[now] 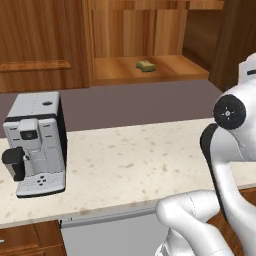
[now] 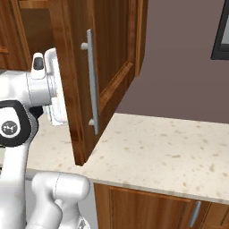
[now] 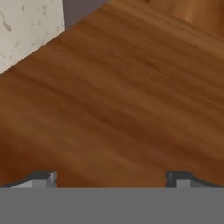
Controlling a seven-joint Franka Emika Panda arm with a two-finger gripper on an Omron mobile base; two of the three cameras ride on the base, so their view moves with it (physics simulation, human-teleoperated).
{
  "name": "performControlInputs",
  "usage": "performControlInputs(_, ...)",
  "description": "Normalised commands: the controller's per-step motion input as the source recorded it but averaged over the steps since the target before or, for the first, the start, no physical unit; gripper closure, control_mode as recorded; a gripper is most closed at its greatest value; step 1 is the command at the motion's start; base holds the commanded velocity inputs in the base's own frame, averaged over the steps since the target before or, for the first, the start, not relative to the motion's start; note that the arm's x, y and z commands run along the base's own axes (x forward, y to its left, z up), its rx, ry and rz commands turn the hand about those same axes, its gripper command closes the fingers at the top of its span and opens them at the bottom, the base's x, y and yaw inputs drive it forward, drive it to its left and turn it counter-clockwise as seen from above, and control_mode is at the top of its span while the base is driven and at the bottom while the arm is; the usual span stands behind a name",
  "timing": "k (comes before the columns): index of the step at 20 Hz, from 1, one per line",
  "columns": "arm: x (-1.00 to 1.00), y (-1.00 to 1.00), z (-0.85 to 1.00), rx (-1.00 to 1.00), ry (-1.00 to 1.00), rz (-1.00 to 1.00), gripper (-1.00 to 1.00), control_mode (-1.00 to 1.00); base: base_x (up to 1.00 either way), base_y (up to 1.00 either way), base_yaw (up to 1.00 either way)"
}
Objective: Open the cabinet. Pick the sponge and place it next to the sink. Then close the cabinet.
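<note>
The cabinet point(image 1: 150, 47) stands open, its lighter wood shelf in plain sight. On that shelf lies the small olive-green sponge point(image 1: 145, 65), alone and untouched. The cabinet's door point(image 2: 107, 67) is swung out over the counter, its long silver bar handle point(image 2: 92, 82) facing the right base view. My white hand point(image 2: 50, 91) sits just behind the door's inner side, its fingers hidden by the door. In the hand view my gripper point(image 3: 111, 179) is open, fingertips point(image 3: 43, 178) wide apart, nothing between them, close against a reddish-brown wood face point(image 3: 122, 96).
A silver coffee machine point(image 1: 35, 142) stands on the speckled counter point(image 1: 130, 165) at the left. The open door overhangs the counter point(image 2: 170, 152). A lower cabinet with a short handle point(image 2: 194, 214) is below. A dark panel point(image 2: 221, 31) hangs at upper right.
</note>
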Motion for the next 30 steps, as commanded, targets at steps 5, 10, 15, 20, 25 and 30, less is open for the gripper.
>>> performControlInputs(5, -0.11, -0.24, 0.06, 0.13, -0.02, 0.18, -1.00, -1.00, 0.00, 0.00, 0.00)
performControlInputs(10, -0.11, 0.01, 0.09, 0.21, -0.02, 0.14, -1.00, -1.00, 0.00, 0.00, 0.00)
performControlInputs(15, -0.20, 0.26, 0.12, 0.21, 0.00, 0.15, -1.00, -1.00, 0.00, 0.00, 0.00)
performControlInputs(20, -0.07, 0.49, 0.06, 0.25, 0.00, 0.16, -1.00, -1.00, 0.00, 0.00, 0.00)
performControlInputs(25, 0.00, 0.60, 0.00, 0.26, -0.06, 0.13, -1.00, -1.00, 0.00, 0.00, 0.00)
performControlInputs(30, 0.00, 0.39, -0.01, 0.36, -0.14, 0.02, -1.00, -1.00, 0.00, 0.00, 0.00)
